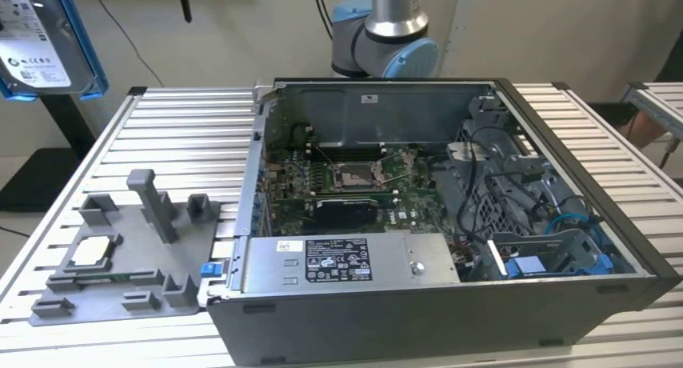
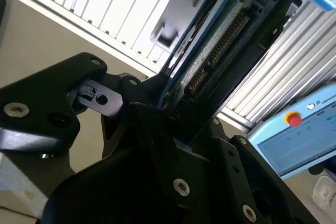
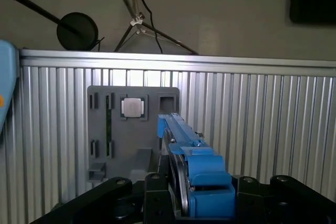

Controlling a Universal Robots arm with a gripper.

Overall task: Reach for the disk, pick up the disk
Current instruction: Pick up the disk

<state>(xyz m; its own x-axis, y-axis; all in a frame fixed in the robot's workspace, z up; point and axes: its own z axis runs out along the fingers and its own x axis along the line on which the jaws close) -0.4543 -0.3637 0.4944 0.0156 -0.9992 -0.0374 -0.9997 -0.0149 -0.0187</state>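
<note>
Disk (image 1: 43, 52) in the tool's (image 3: 190, 195) firm grasp, edge-on, high above the grey fixture tray (image 3: 149, 129) on the ribbed table (image 1: 171, 128).

The gripper (image 3: 197, 203) — black fingers (image 2: 152, 129) closed on the disk (image 3: 205, 169) — hangs high off the arm (image 1: 386, 40).

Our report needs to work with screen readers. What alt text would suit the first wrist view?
The gripper holds the disk edge-on in its blue frame, with a ribbed metal table behind it. On the table lies a grey tray with a small square chip in it.
</note>
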